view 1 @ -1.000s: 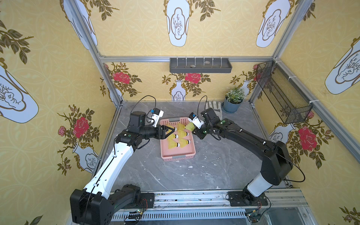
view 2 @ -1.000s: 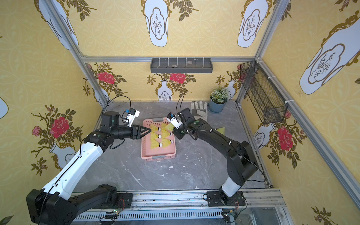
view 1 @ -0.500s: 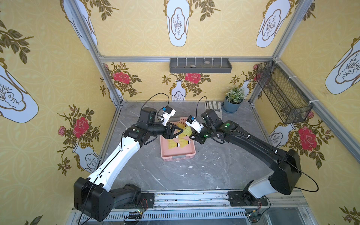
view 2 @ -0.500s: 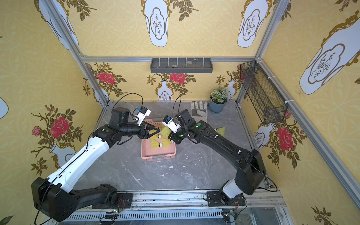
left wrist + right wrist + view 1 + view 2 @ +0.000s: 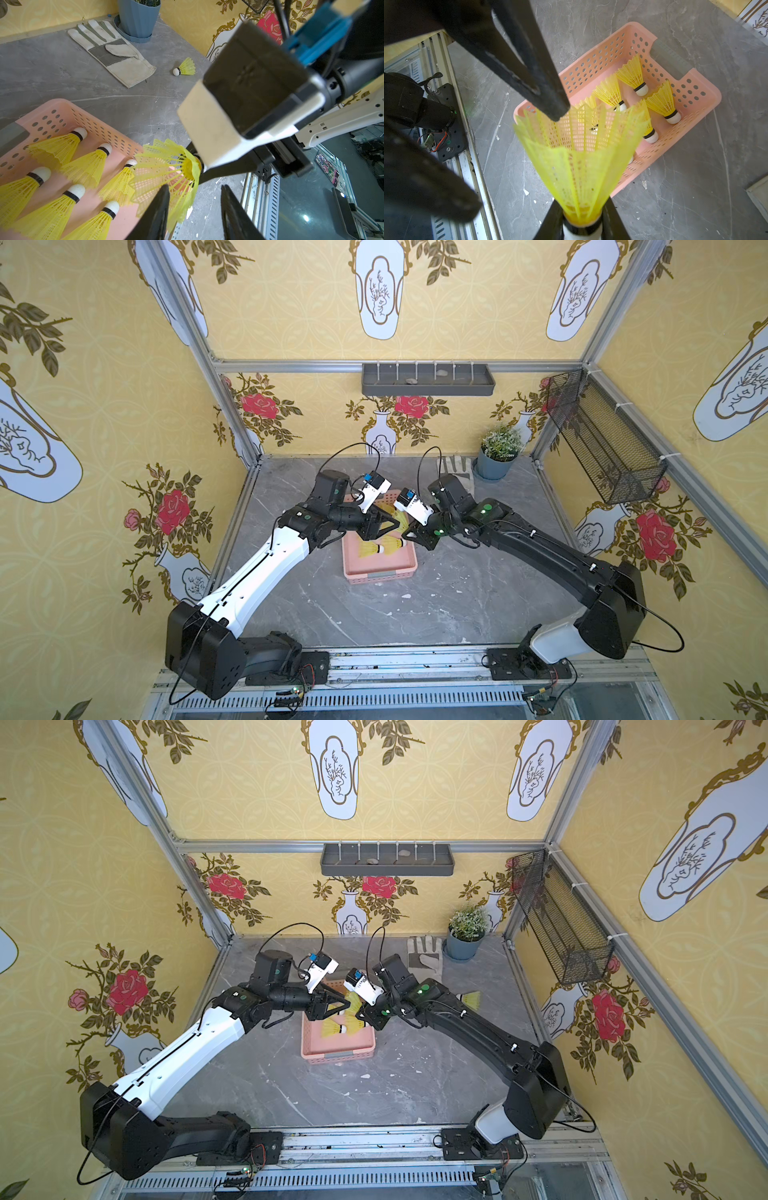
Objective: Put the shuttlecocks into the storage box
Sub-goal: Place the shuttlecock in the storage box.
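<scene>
1. Holds one shuttlecock [image 5: 579, 166] by its black band and white tip, pinched tight in the right gripper [image 5: 582, 226], skirt fanning away from the fingers.
2. Sets the left gripper [image 5: 194, 188] at that skirt's rim, fingers parted with a narrow gap, one fingertip [image 5: 550, 104] against the mesh, nothing clamped.
3. Hovers both above the right long side of the storage box [image 5: 591, 68].
4. Shows six shuttlecocks [image 5: 87, 164] lying on their sides inside the box, in two rows of three.
5. Leaves one more shuttlecock [image 5: 185, 67] on the grey table [image 5: 41, 68] near the white glove [image 5: 116, 54], well apart from the box.
</scene>
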`<state>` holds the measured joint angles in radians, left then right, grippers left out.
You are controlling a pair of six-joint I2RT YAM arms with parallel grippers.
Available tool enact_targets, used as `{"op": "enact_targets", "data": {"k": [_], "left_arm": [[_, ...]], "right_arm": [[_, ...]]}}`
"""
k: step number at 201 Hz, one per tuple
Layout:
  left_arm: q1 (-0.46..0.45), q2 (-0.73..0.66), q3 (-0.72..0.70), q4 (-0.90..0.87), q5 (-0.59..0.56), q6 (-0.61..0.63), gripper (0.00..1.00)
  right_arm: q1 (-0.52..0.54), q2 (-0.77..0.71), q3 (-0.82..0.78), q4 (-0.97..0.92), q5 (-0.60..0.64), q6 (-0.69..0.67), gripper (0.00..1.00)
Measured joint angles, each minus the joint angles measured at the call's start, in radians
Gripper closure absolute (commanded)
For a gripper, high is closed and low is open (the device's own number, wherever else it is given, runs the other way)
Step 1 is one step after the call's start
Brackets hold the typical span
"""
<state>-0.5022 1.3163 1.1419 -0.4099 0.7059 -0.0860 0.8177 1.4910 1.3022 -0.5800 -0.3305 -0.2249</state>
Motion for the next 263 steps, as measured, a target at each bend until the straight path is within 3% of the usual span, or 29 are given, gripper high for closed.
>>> {"op": "enact_targets", "data": {"k": [48,73,96,106,130,192,263], "left_arm": [[-0.006,0.012,0.0,-0.018,-0.003,0.011,0.83],[-0.008,0.012,0.0,-0.018,-0.003,0.016,1.0],[-0.009,0.009,-0.001,-0.017,-0.003,0.018,1.0],[-0.009,0.003,-0.008,-0.009,-0.006,-0.004,1.0],[-0.009,-0.027,-0.054,0.049,-0.034,-0.079,1.0],[-0.009,-0.068,-0.192,0.238,-0.161,-0.39,1.0],[-0.058,-0.126,-0.348,0.304,-0.34,-0.684,1.0]], "right_arm": [[0.0,0.0,0.0,0.0,0.001,0.0,0.82],[0.0,0.0,0.0,0.0,0.003,0.0,0.78],[0.0,0.0,-0.001,0.002,0.005,0.009,0.62],[0.0,0.0,-0.004,0.008,0.018,0.015,0.46],[-0.001,-0.001,-0.023,0.016,0.077,0.031,0.36],[-0.062,-0.084,-0.155,0.127,0.185,0.161,0.34],[-0.126,-0.197,-0.318,0.225,0.223,0.334,0.33]]}}
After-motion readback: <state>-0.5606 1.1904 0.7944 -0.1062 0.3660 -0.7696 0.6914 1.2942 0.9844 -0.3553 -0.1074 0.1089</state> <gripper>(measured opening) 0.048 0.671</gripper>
